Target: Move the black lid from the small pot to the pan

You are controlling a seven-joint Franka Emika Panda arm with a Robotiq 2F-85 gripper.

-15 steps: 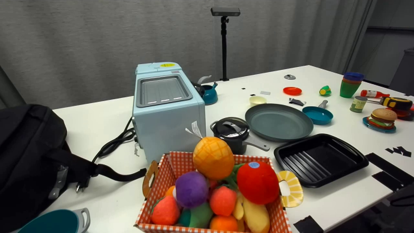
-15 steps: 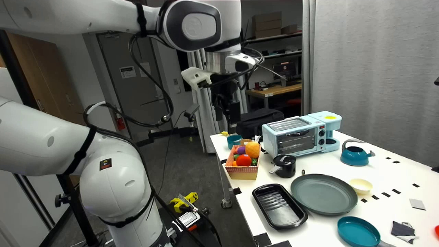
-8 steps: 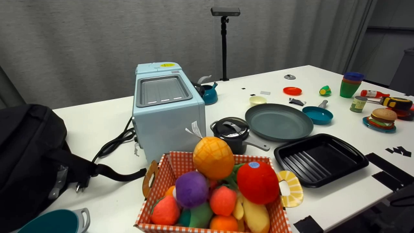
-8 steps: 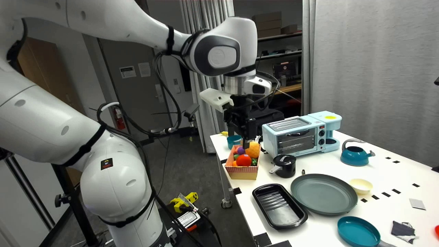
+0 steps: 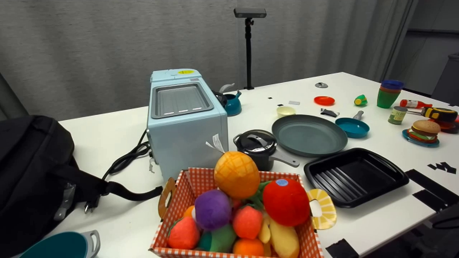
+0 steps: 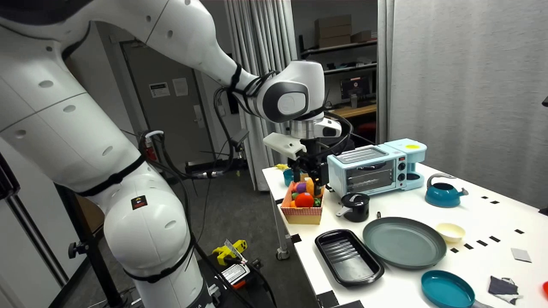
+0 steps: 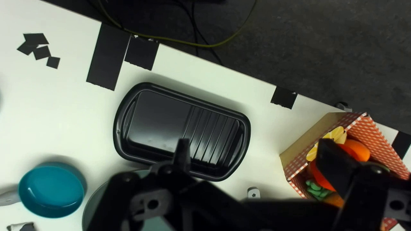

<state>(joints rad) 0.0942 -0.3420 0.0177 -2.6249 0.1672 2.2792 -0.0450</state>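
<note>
Showing fingers (image 7: 182,154) wide apart, the black gripper (image 7: 255,147) hangs; the round black lid (image 6: 355,199) rests on the small black pot (image 6: 359,212), near the wide round grey pan (image 6: 404,242).

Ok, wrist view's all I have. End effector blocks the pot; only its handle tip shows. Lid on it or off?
Observer: On. The lid sits on the pot in both exterior views.
Operator: Anything tall close to it?
Observer: The oven. It stands behind the pot in an exterior view, and it's taller.
Operator: And by the pan, out of my shot?
Observer: A cream bowl, right by its edge. Can't tell if they touch.
</note>
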